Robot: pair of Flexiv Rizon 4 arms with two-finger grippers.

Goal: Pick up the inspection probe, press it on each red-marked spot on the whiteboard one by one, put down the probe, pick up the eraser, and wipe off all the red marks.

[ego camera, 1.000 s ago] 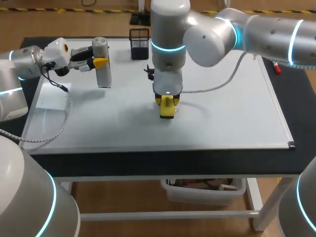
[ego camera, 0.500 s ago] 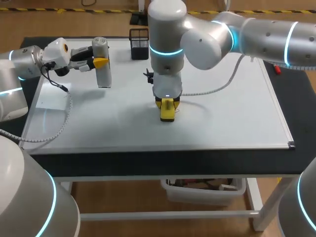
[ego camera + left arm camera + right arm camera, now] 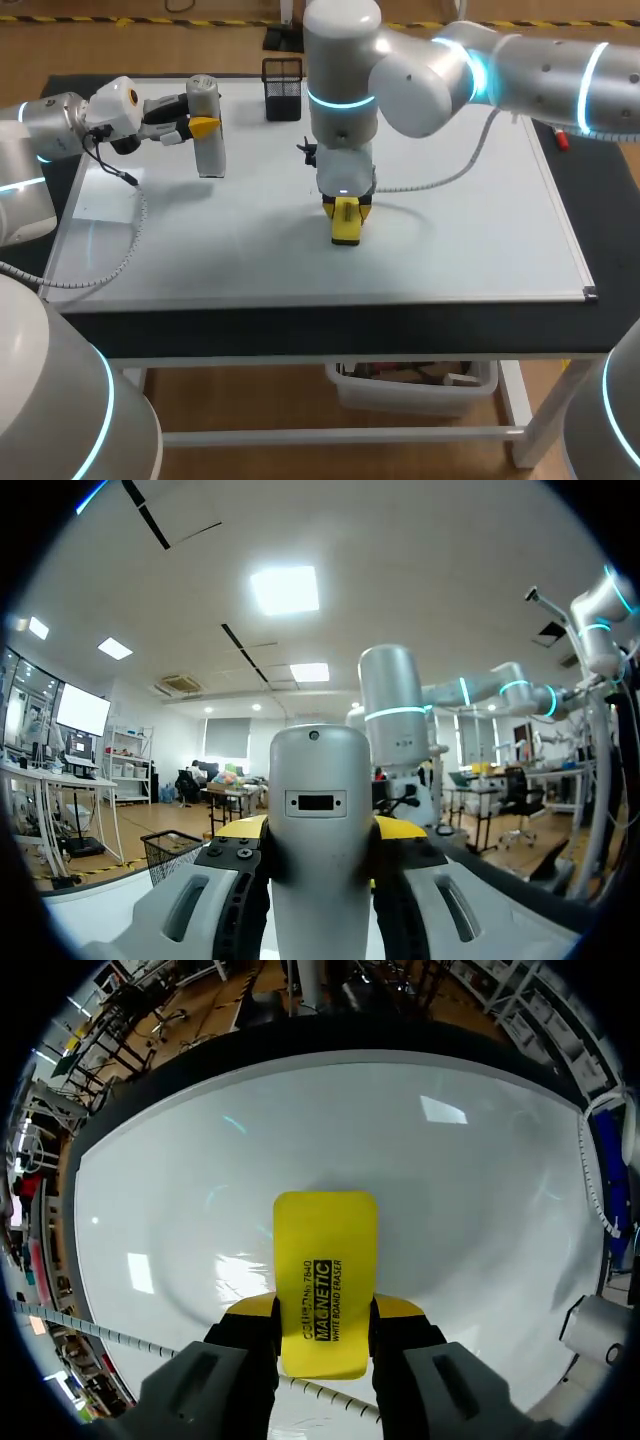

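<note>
Right end effector (image 3: 325, 1322) clamps yellow eraser (image 3: 326, 1250) on whiteboard (image 3: 480, 230) centre. Left end effector (image 3: 320, 855) clamps grey inspection probe (image 3: 320, 790) upright at board's ten o'clock.

The whiteboard (image 3: 470, 230) is smooth and shiny, and lights glint on it in the right wrist view. The eraser (image 3: 325, 1280) looks like smooth yellow plastic with a soft shine. The probe (image 3: 320, 830), at about ten o'clock on the board, has a smooth grey shell with a dull shine. I cannot tell if it is metal or plastic. The black basket (image 3: 283, 88) at twelve o'clock is thin wire mesh. The right arm (image 3: 430, 75) has a glossy silver-white shell. The table (image 3: 300, 335) edge is matt black.
</note>
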